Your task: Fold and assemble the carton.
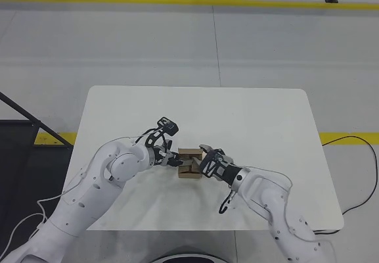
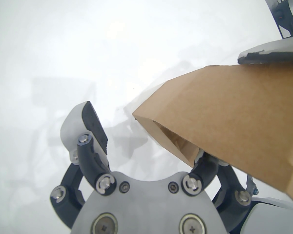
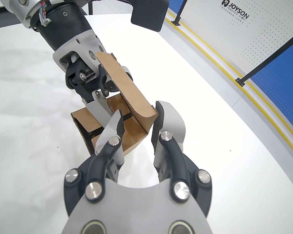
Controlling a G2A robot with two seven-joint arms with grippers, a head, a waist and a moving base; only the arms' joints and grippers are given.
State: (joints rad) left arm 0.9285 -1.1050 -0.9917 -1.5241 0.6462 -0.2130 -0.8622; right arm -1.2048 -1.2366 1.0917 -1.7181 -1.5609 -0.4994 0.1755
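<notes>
While still only half-formed, the brown cardboard carton (image 1: 189, 164) is held up above the white table (image 1: 261, 118) towards the robot's edge, with one long flap (image 3: 129, 93) standing upright. Left gripper (image 1: 173, 158): fingers apart and straddling that flap, one finger (image 3: 100, 109) down inside the box, likely to steady the wall. Right gripper (image 3: 139, 122): fingers partly open around the flap's curled end and the carton corner, not clamped, apparently placed to press the flap inward.

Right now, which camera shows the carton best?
Right wrist view: the carton shows its open inside and raised flap. Top view shows it tiny from above; left wrist view, mostly one plain outer side.
</notes>
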